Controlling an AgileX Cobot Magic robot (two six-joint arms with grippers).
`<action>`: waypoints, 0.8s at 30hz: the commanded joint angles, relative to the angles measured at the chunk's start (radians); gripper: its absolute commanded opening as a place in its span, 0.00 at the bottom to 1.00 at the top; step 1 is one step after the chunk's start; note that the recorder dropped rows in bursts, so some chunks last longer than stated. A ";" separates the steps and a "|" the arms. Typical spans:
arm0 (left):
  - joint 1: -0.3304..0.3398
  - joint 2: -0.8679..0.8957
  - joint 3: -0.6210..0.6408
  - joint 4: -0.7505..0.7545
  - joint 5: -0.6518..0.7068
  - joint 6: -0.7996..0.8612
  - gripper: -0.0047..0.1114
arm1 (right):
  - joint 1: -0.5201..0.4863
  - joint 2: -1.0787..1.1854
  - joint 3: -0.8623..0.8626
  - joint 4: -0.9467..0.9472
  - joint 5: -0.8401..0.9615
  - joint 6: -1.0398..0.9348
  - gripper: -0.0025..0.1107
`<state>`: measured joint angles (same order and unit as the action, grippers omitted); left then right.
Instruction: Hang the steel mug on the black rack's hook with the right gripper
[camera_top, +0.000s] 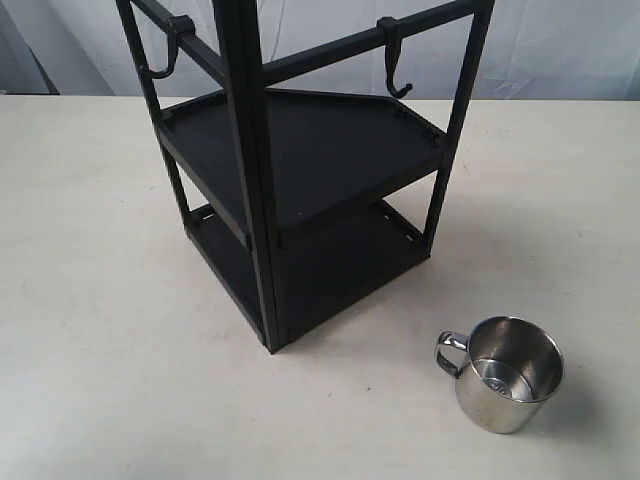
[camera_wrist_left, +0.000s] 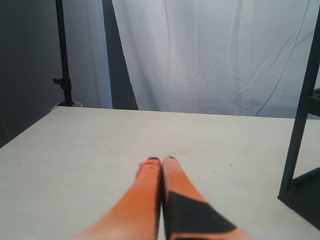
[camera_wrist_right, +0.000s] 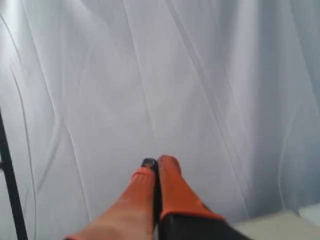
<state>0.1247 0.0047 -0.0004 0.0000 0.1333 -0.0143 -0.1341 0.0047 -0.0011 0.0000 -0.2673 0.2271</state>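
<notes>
The steel mug (camera_top: 511, 374) stands upright on the pale table at the front right, its looped handle (camera_top: 450, 353) turned toward the black rack (camera_top: 300, 160). The rack rises in the middle with two tray shelves. One hook (camera_top: 394, 60) hangs from its right top rail, another hook (camera_top: 165, 55) from the left rail. Neither arm shows in the exterior view. My right gripper (camera_wrist_right: 159, 162) is shut and empty, pointing at a white curtain with the mug out of its sight. My left gripper (camera_wrist_left: 161, 160) is shut and empty, well above the table.
A white curtain (camera_top: 560, 45) hangs behind the table. In the left wrist view a rack post (camera_wrist_left: 299, 120) stands close by, and a dark stand pole (camera_wrist_left: 62, 55) rises past the table's far edge. A thin dark pole (camera_wrist_right: 11, 190) shows in the right wrist view.
</notes>
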 joint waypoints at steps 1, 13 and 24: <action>-0.007 -0.005 0.000 0.000 -0.005 -0.002 0.05 | -0.005 -0.005 0.001 0.087 -0.313 0.023 0.01; -0.007 -0.005 0.000 0.000 -0.005 -0.002 0.05 | -0.005 -0.005 0.001 0.316 -0.050 0.236 0.01; -0.007 -0.005 0.000 0.000 -0.005 -0.002 0.05 | -0.005 0.085 -0.239 0.115 -0.167 -0.257 0.01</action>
<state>0.1247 0.0047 -0.0004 0.0000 0.1333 -0.0143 -0.1341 0.0323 -0.1452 0.1772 -0.3849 0.1540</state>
